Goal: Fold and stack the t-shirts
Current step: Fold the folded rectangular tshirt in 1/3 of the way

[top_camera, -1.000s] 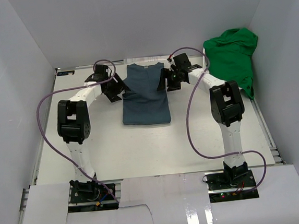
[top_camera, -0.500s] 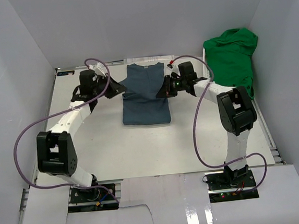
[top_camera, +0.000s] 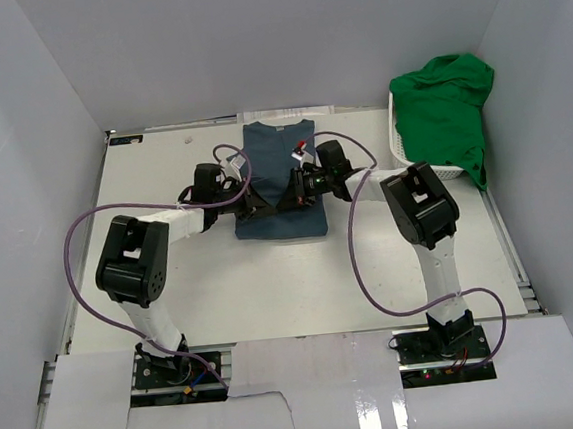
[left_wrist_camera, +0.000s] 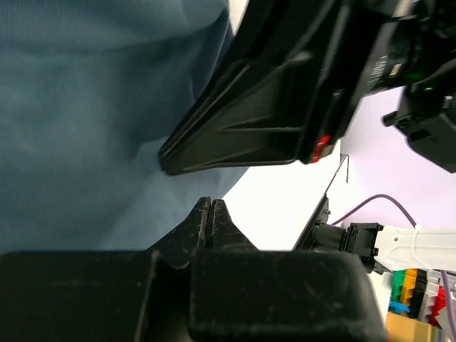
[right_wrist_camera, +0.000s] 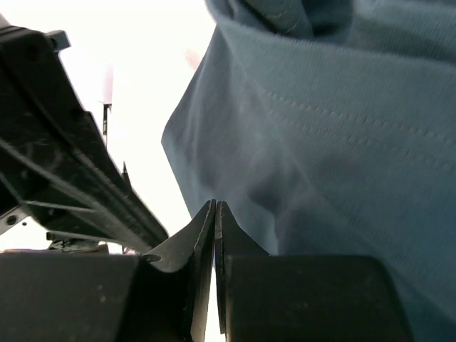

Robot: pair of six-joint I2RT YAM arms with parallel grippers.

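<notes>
Progress: blue t-shirt (top_camera: 276,153), 12 o'clock on bench (top_camera: 272,276), partly folded; green t-shirt (top_camera: 443,110), 2 o'clock over basket (top_camera: 398,146), heaped, unfolded. Left claw (top_camera: 257,209), right claw (top_camera: 292,196): closed tight, seemingly empty. Stacking outstanding.

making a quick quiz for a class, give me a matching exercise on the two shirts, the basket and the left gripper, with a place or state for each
Column one:
1. blue t-shirt
2. green t-shirt
3. basket
4. left gripper

Column two:
A. shut, tips over blue cloth
B. heaped at the far right
C. laid out at the centre
D. white, under green cloth

Pairs: 1-C, 2-B, 3-D, 4-A
</notes>
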